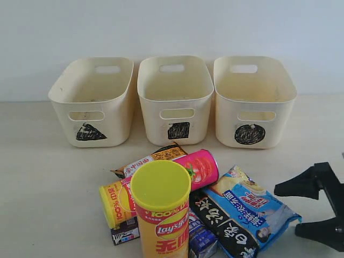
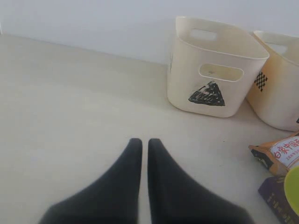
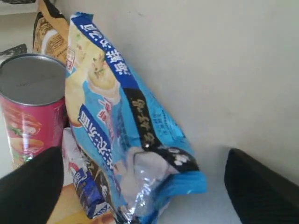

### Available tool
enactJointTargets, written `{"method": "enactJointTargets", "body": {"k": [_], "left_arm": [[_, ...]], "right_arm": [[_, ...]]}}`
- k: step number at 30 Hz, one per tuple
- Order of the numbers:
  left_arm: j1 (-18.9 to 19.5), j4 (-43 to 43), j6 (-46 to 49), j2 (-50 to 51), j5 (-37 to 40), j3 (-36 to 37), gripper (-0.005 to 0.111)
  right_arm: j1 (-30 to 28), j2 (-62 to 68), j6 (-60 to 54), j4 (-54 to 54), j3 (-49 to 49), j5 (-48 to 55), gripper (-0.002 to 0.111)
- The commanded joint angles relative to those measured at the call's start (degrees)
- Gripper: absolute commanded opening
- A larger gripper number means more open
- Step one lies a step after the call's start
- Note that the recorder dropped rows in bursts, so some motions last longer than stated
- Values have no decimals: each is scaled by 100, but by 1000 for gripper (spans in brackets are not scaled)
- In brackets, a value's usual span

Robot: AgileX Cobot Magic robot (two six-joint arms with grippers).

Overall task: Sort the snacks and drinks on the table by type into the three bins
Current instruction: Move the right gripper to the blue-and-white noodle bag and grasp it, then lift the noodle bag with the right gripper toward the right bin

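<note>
Right gripper (image 1: 287, 209): your jaws stand wide apart and empty, low at the table's (image 1: 48, 177) right front.
Blue-white bag (image 1: 252, 207): flat, its near end between your right fingers.
Left gripper (image 2: 144, 144): fingers pressed together, empty, over bare table.
Lay's canister (image 1: 161, 209): stands left of the bag, with the pink canister (image 1: 201, 166) lying behind it.
Bins: triangle bin (image 1: 91, 102), square bin (image 1: 174, 97) and circle bin (image 1: 252, 102) in the back row, well apart from both grippers.

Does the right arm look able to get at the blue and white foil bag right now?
Probably yes: the right gripper stands open beside the blue-white bag, whose near edge lies uncovered.
</note>
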Motion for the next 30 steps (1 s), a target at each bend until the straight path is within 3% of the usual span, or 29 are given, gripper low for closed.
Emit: {"method": "enactJointTargets", "body": {"k": [1,6,12,16,24,30], "left_arm": [[-6,15,-28,-23,-78,-25,4],[-6,15,-28,-23,-78,-25,4],[-6,15,-28,-23,-78,-25,4],[-6,15,-28,-23,-78,-25,4],[-6,15,-28,-23,-78,-25,4],[-6,15,-28,-23,-78,-25,4]], "right_arm": [[723,224,-253,77,10,-742,88],[1443,499,-670,775,-106,-1165,87],[1706,499,-885,1211,-424,-1332,85],[1711,499,-1036,1429,-441,-1529,66],[1711,488,-1369,1468,-441,-1661,0],[1711,488,-1419,1468,-441,-1559,0]]}}
